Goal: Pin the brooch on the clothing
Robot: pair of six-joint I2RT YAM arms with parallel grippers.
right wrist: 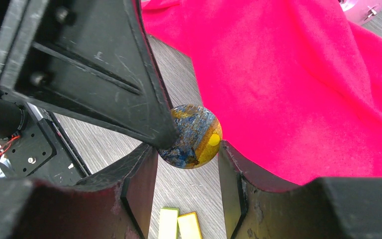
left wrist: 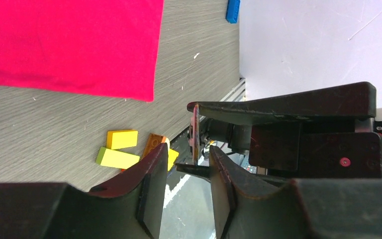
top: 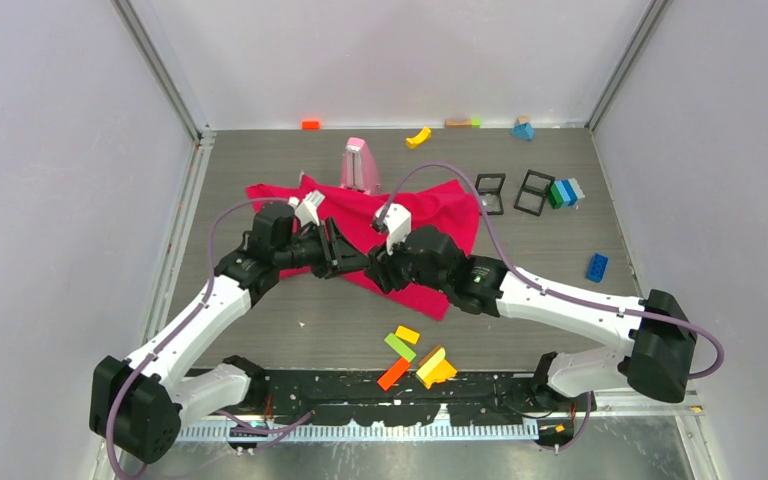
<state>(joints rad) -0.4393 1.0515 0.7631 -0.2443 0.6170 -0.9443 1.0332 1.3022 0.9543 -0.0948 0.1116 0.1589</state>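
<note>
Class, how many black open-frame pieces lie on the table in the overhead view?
2. One frame lies just right of the clothing; the second frame sits beside it, further right. Others may be hidden from view.

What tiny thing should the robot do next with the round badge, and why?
Probably close the left gripper gently on the brooch. The right gripper pinches its rim, and the left fingers sit either side of its flat faces with gaps showing. It is not yet on the clothing, so a second hold might steady it for pinning.
</note>
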